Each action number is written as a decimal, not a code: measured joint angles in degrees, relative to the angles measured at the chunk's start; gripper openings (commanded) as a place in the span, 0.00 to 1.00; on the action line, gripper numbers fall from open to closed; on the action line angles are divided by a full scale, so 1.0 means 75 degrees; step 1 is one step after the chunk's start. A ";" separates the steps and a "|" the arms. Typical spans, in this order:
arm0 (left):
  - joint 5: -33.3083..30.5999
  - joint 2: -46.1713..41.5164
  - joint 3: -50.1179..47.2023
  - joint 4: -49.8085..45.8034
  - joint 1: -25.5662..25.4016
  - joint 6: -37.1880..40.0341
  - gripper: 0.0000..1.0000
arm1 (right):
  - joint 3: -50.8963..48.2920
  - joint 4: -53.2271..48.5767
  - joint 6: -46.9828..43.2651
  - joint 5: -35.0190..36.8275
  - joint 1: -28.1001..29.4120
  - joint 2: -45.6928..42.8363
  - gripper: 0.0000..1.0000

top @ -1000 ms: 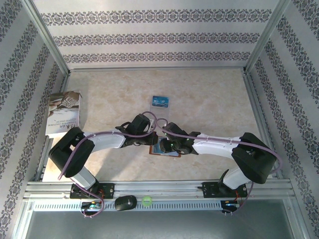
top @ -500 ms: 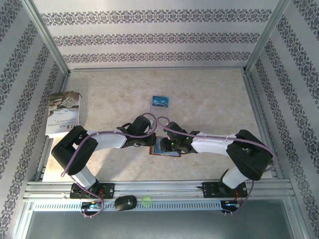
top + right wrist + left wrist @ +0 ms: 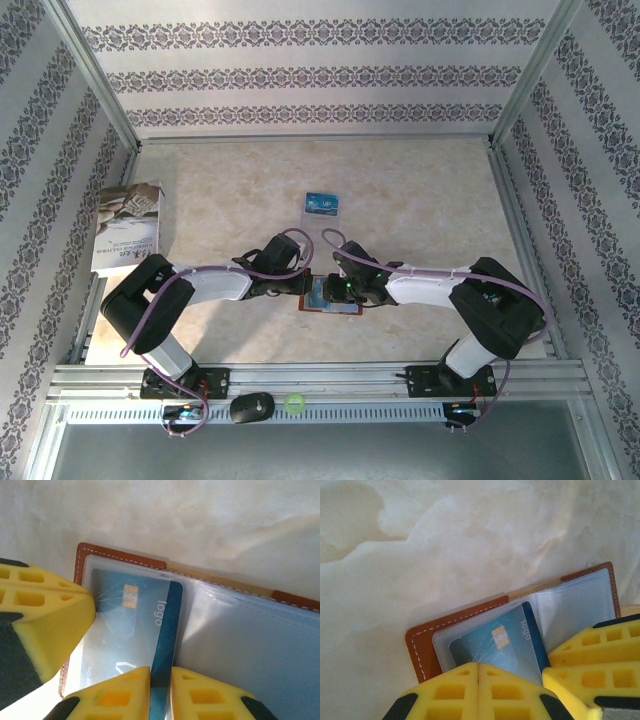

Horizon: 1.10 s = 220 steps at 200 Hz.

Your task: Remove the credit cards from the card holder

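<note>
**On the marbled table, one open card holder is met by two grippers**

A pale, cream-marbled table (image 3: 430, 200) is seen, closed in on three sides by walls (image 3: 320, 70) with grey ornamented stripes and edged by a metal frame (image 3: 320, 378).

One card holder (image 3: 420, 645) is counted. It is of reddish-brown leather and lies opened flat near the middle of the near edge. Two blue cards are counted. One credit card (image 3: 132, 615) sits in the clear sleeve of the holder, with its chip upward and one long edge out of the sleeve. The second blue card (image 3: 323, 203) lies well apart, farther back on the table, on a pale sheet. One printed booklet (image 3: 128, 228) is placed at the left edge.

The left gripper (image 3: 478, 672) is clenched, its yellow fingers pressed together with most likely a thin edge of the holder between them, and it is set down on the sleeve end of the holder, over the card's short edge. The right gripper (image 3: 160, 680) stands over the exposed long edge of the same card. Its jaws are nearly closed and the dark blue edge is seen in the narrow gap. The card is not yet pinched between them.
</note>
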 measured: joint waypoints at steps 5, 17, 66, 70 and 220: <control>-0.0003 -0.0012 -0.0009 0.0000 0.0000 -0.0009 0.00 | -0.0015 0.0047 0.0067 -0.0055 -0.0015 0.0012 0.22; -0.0006 -0.0032 -0.0026 -0.0003 0.0000 -0.0017 0.00 | -0.0026 0.0114 0.0187 -0.0187 -0.0076 0.0035 0.21; -0.0026 -0.0055 -0.0052 -0.0003 0.0000 -0.0044 0.00 | -0.0070 0.0341 0.0533 -0.0525 -0.0216 0.0143 0.09; -0.0032 -0.0067 -0.0064 -0.0003 0.0000 -0.0044 0.00 | -0.0079 0.0356 0.0568 -0.0522 -0.0224 0.0143 0.08; 0.0099 -0.0149 -0.0172 -0.0006 0.0015 -0.0061 0.07 | -0.0973 -0.0326 0.0659 0.0481 -0.0256 -0.1594 0.00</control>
